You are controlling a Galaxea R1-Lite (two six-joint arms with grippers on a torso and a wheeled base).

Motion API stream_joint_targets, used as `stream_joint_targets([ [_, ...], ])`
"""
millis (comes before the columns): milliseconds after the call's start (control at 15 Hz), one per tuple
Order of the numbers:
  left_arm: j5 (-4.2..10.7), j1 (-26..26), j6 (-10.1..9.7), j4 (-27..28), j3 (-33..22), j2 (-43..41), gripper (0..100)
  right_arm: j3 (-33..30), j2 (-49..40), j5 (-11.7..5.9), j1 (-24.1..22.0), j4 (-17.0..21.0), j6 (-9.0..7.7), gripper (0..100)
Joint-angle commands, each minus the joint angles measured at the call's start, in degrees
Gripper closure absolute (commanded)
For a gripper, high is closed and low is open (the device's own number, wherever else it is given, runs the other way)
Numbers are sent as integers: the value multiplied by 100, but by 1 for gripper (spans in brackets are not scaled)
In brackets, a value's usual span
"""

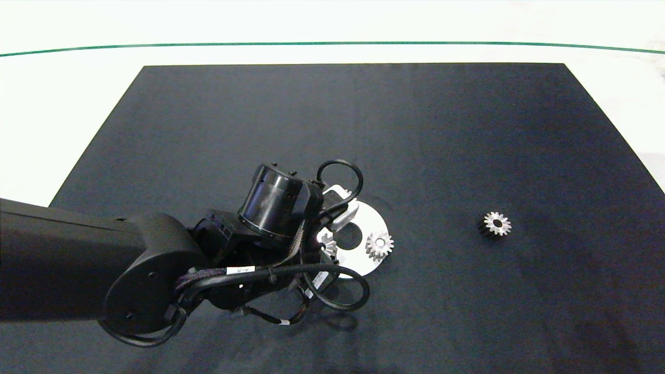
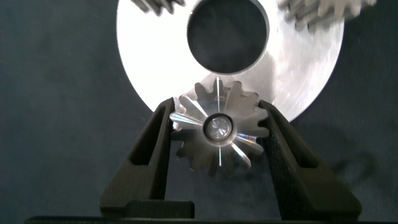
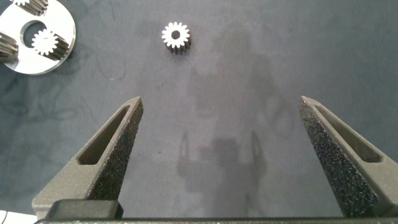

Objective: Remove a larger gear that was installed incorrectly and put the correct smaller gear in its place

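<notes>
In the left wrist view the larger gear (image 2: 218, 151), silver with slim flaring teeth, sits on the rim of a round silver plate (image 2: 146, 68). My left gripper (image 2: 217, 124) is shut on the larger gear, each dark finger pressing a toothed side. From the head view the left arm (image 1: 275, 202) partly covers this spot and the gear. The smaller gear (image 1: 496, 224) lies alone on the black mat to the right and is also in the right wrist view (image 3: 175, 37). My right gripper (image 3: 221, 124) hangs open above bare mat, away from the smaller gear.
The plate (image 1: 375, 223) has a centre hole and carries two other small gears, one at its right edge (image 1: 379, 245) and one half hidden by the wrist (image 1: 327, 244). The black mat (image 1: 467, 130) lies on a white table.
</notes>
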Motion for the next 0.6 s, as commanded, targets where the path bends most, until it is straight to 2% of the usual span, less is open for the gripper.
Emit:
stream_joint_targets([
  [67, 23, -37, 11, -22, -76, -89, 72, 5, -3, 2, 10, 10, -2, 0],
  [333, 23, -134, 19, 215, -164, -230, 72, -4, -30, 2, 1, 1, -2, 0],
  [600, 23, -248, -7, 224, -155, -256, 72, -4, -47, 2, 10, 10, -2, 0],
])
